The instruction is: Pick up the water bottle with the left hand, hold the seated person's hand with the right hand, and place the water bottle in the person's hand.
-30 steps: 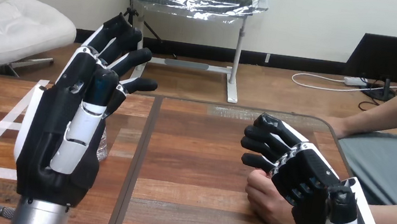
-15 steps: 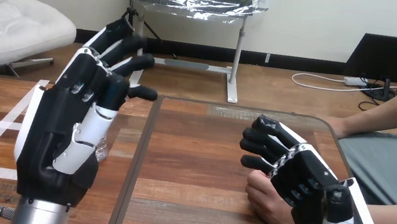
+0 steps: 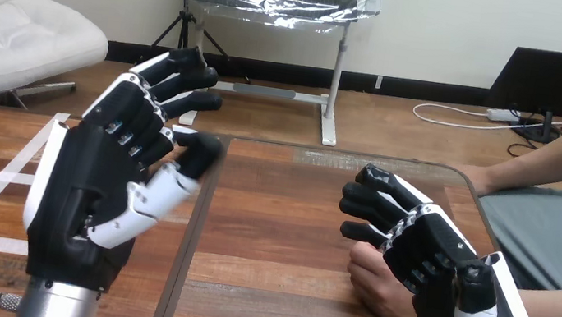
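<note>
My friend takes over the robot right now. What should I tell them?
Left robot hand: raised over the table's left side, fingers relaxed and open, nothing seen in it.
Right robot hand: lying over the person's hand at the table's right side; a grip cannot be confirmed.
Done: right robot hand has reached the person's hand.
Left: pick up the water bottle with the left robot hand and place it in the person's hand.

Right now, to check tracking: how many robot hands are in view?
2. The left hand is raised at the view's left; the right hand is at lower right, over the person's hand.
</note>
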{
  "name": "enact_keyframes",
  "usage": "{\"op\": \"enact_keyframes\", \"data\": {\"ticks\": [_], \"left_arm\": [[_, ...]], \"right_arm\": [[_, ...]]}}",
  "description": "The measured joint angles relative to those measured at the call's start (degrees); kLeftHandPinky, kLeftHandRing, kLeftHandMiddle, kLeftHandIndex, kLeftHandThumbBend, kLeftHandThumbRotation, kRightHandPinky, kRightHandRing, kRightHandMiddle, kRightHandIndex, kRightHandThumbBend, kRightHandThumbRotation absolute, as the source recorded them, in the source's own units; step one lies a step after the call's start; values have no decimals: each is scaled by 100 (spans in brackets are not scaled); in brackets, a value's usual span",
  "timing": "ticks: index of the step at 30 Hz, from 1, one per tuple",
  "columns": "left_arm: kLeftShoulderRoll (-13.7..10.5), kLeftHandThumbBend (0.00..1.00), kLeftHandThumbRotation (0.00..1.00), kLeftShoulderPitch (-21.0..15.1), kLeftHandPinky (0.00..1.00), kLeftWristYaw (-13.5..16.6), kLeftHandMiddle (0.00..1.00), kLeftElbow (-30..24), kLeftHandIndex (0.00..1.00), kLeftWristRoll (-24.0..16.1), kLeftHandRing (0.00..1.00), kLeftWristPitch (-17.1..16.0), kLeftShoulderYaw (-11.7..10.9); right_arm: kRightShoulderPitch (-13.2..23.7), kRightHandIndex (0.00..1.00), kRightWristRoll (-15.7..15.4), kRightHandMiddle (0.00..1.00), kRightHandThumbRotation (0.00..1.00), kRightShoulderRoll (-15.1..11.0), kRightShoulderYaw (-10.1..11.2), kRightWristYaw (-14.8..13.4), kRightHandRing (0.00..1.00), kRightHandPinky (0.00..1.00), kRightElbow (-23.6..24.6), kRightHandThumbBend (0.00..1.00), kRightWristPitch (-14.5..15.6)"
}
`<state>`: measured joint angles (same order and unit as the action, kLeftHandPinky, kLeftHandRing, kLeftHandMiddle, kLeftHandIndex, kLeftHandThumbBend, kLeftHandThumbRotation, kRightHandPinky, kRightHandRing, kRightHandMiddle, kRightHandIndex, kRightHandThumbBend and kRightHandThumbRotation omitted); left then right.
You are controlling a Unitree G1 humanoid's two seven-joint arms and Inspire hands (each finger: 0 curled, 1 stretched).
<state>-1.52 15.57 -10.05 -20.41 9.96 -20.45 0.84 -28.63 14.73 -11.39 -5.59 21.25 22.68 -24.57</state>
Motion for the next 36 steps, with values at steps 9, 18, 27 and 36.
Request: {"op": "enact_keyframes", "data": {"ticks": [9,18,27,36], "left_arm": [[-15,100,25,8,99,299,100,0,99,-683,100,-16,-37],[-64,100,21,19,100,495,100,2,100,-1076,100,-95,-120],[-99,100,32,21,100,815,100,42,100,-1587,100,-97,-253],[-129,100,44,19,100,1046,100,213,100,-1738,100,-122,-443]], "right_arm": [[0,83,-24,82,100,-1,0,-6,83,78,0,70,0],[0,83,-29,82,100,-1,0,-8,83,77,0,70,0],[0,83,-24,82,100,-1,-1,-7,83,78,0,70,0],[-1,83,-25,81,100,1,-5,-8,83,78,0,70,0]]}}
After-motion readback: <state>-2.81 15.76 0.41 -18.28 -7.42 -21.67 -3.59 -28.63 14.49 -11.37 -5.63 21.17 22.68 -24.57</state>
